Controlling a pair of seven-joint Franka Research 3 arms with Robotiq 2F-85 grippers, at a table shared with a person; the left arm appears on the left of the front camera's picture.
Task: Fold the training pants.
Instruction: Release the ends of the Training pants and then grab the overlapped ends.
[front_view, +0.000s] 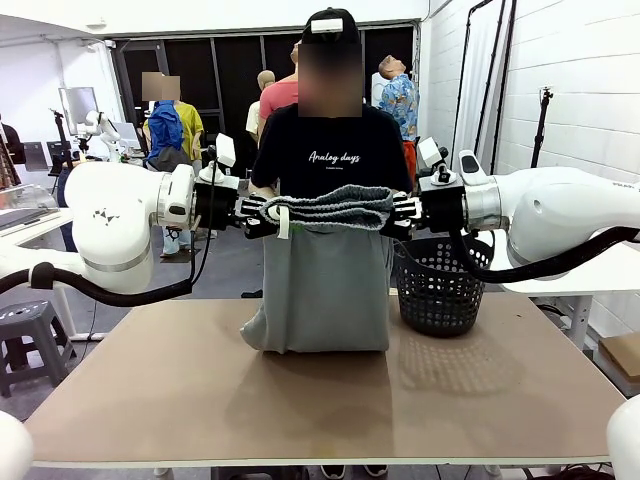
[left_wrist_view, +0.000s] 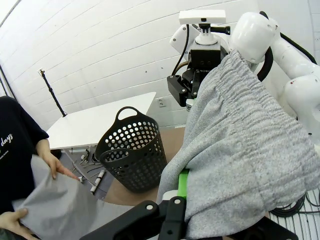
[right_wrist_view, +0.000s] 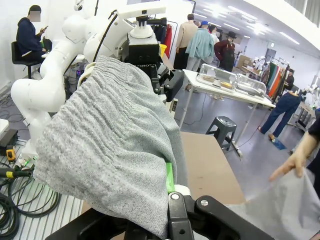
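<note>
On the brown table (front_view: 150, 400), a black basket (front_view: 440, 290) stands right of the training pants (front_view: 325, 280), whose waistband the left gripper (front_view: 262, 215) and right gripper (front_view: 400, 212) clamp.

On the left gripper (front_view: 263, 216) and the right gripper (front_view: 401, 211), the waistband of the training pants (front_view: 325, 280) wraps over the fingers, so we cannot see their tips. Behind the pants, from the front, the person (front_view: 330, 120) is hidden from the waist down, hands too. Just above the pants, the smaller line of print on the shirt (front_view: 290, 165) is too small for us to read. In the left wrist view the pants' far end is in the person's hands at the lower left.
</note>
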